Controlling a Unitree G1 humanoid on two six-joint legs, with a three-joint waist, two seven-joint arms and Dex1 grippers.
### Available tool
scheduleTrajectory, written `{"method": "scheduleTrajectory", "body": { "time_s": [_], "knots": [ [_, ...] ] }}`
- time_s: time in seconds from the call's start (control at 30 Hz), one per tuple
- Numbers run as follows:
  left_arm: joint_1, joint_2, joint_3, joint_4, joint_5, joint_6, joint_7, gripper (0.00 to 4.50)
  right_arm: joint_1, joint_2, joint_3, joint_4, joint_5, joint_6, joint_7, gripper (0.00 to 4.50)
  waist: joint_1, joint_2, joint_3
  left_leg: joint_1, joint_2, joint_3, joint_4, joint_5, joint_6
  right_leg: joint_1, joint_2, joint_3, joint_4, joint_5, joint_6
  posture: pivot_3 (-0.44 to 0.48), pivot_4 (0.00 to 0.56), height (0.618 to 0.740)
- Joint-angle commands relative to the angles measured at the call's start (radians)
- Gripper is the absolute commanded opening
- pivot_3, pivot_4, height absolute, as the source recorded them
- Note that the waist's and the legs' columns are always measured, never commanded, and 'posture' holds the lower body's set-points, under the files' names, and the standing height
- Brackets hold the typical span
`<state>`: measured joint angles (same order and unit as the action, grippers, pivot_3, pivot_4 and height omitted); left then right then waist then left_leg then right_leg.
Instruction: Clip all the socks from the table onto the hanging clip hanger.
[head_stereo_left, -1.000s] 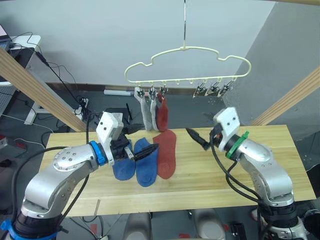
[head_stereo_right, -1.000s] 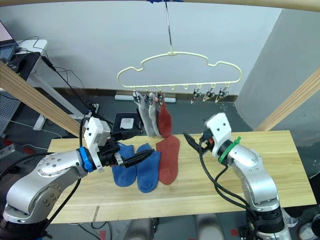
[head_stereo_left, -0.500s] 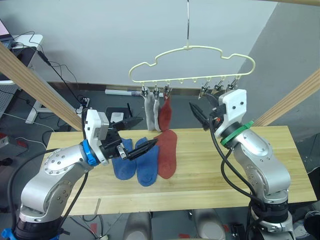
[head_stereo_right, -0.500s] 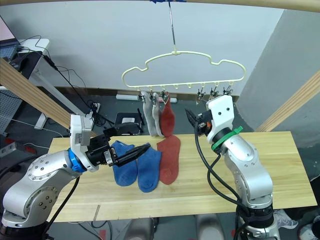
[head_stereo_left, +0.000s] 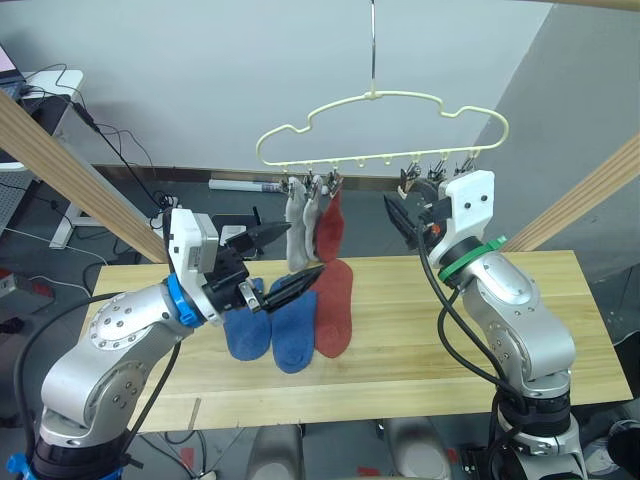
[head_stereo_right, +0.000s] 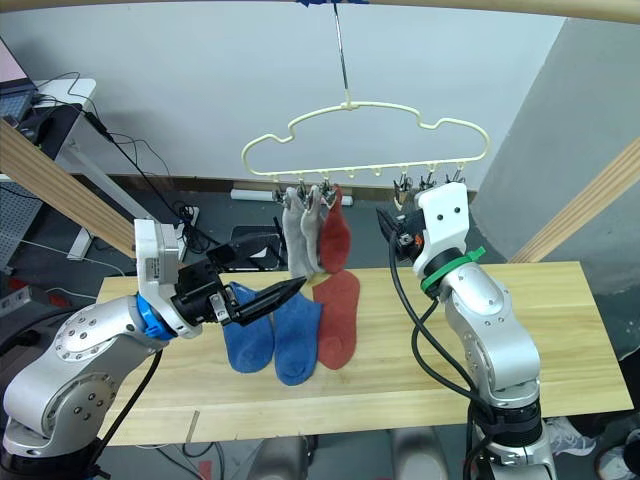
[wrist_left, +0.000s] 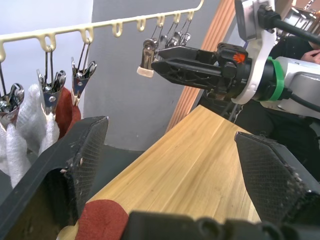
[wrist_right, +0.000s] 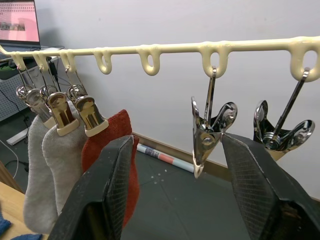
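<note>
Surface (head_stereo_left: 560, 330): long light-wood plank top. Three socks lie flat on it left of centre, side by side and touching — two blue socks (head_stereo_left: 272, 335) to the left, one rust red sock (head_stereo_left: 335, 305) to the right, toes toward the near edge.

Clip hanger (head_stereo_left: 385, 125): pale yellow-green wire with a wavy outline, hanging on a long metal hook above the far edge of the surface. Three socks are already clipped at the left end of its lower bar — two light grey socks (head_stereo_right: 297, 238), then a rust red hung sock (head_stereo_right: 334, 240), bunched close together. The clips (wrist_right: 207, 132) toward the right end hang empty; two loops on the bar between carry no clip.

Left gripper (head_stereo_left: 272, 262): raised above the surface, over the far ends of the blue socks and just left of the hung socks, pointing right. Fingers spread wide open, holding nothing.

Right gripper (head_stereo_left: 400, 218): raised to the level of the clips, at the right part of the hanger, pointing left. Fingers open and empty, with the nearest empty clip hanging just ahead of them — no contact visible in the right wrist view.
</note>
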<state>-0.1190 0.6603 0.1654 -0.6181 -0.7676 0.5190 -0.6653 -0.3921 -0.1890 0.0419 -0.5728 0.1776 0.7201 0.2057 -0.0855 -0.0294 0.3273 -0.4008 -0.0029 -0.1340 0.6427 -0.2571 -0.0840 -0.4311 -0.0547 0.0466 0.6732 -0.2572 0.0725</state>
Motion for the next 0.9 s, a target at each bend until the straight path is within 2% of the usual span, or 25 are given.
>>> {"method": "scheduleTrajectory", "body": {
  "time_s": [0.03,0.47,0.9],
  "knots": [
    [-0.001,-0.006,0.018,-0.03,-0.011,-0.012,0.003,4.5,0.003,-0.001,-0.007,-0.036,0.0,0.002,-0.015,2.92,0.0,0.0,0.0,0.0,0.0,0.0,0.0,0.0,0.0,0.0,0.0,0.0,0.0,0.0,0.0,-0.104,0.3,0.74],
    [-0.011,-0.017,0.007,-0.029,-0.007,-0.009,0.009,4.5,-0.045,0.041,0.042,0.003,0.004,-0.036,-0.027,2.92,-0.002,0.0,0.0,0.0,0.0,0.0,0.001,0.0,0.0,0.0,0.0,0.0,0.001,0.0,0.0,-0.106,0.304,0.74],
    [0.003,-0.023,-0.001,-0.038,0.001,-0.013,0.017,4.5,-0.112,0.107,0.022,0.067,0.022,-0.061,-0.036,2.92,-0.002,0.0,0.0,0.0,0.0,0.0,0.001,0.0,0.0,0.0,0.0,0.0,0.002,0.0,0.0,-0.096,0.309,0.74]
  ]
}}
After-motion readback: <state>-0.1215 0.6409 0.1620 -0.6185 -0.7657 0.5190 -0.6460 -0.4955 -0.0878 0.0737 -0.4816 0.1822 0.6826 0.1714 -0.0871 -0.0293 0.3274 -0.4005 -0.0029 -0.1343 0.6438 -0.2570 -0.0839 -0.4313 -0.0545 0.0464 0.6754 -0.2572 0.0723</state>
